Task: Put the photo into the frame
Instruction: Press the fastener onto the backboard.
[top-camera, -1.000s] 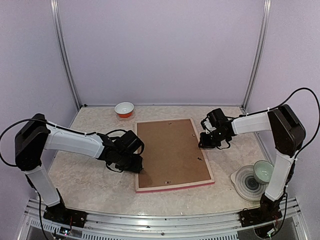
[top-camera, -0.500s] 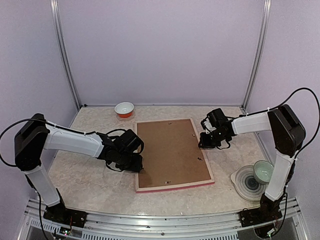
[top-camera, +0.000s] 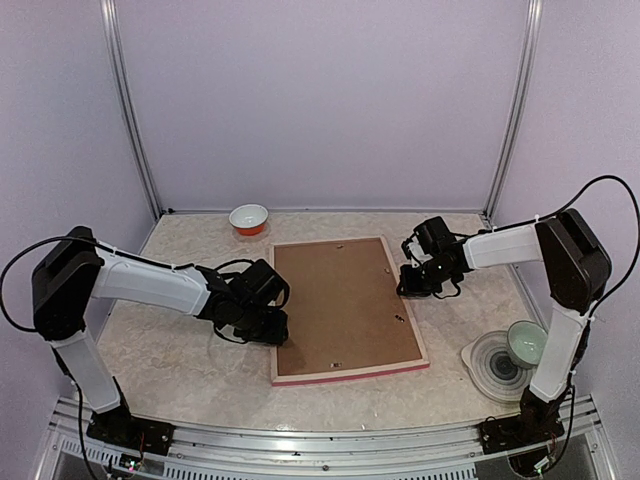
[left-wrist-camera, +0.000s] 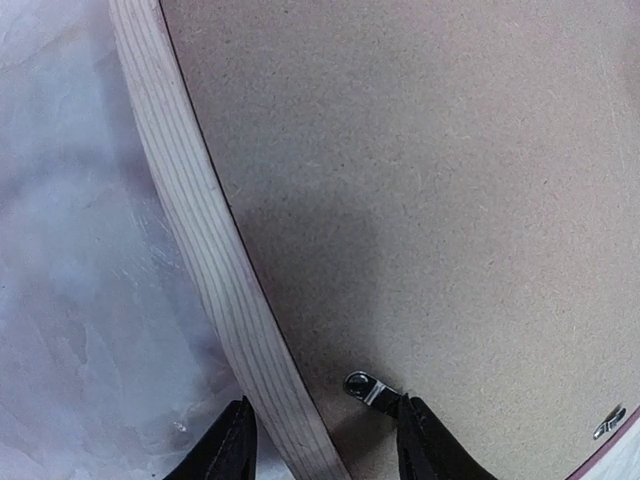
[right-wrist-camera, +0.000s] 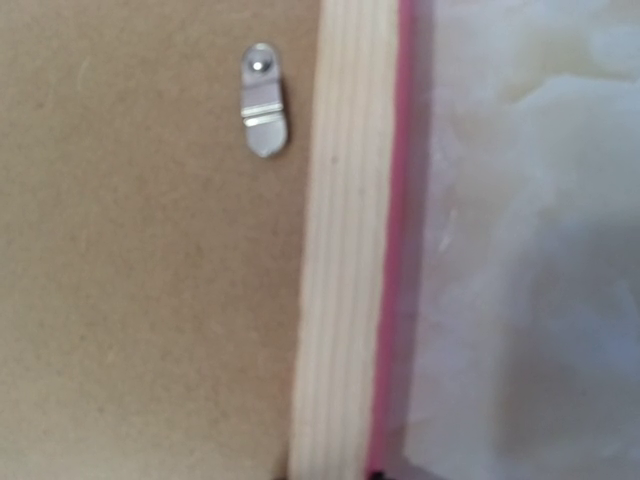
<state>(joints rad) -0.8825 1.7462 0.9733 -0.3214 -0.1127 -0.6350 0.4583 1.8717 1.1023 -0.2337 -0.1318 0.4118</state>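
Note:
The frame (top-camera: 350, 372) lies face down in the middle of the table, pale wood back up and pink along its edges. A brown backing board (top-camera: 345, 305) fills it, and the photo is hidden. My left gripper (top-camera: 275, 328) is low at the frame's left rail (left-wrist-camera: 200, 230). It (left-wrist-camera: 325, 450) is open and straddles the rail, with one fingertip (left-wrist-camera: 420, 440) against a small metal clip (left-wrist-camera: 365, 388). My right gripper (top-camera: 408, 285) grips the right rail (right-wrist-camera: 345, 250), near another clip (right-wrist-camera: 265, 100). Its jaws barely show.
A red and white bowl (top-camera: 248, 218) stands at the back of the table, left of centre. At the near right, a pale green bowl (top-camera: 525, 342) sits on a ringed plate (top-camera: 490, 365). Enclosure walls and metal posts close in three sides.
My left gripper has crept slightly right, onto the frame's left rail. The right arm and the frame have not moved.

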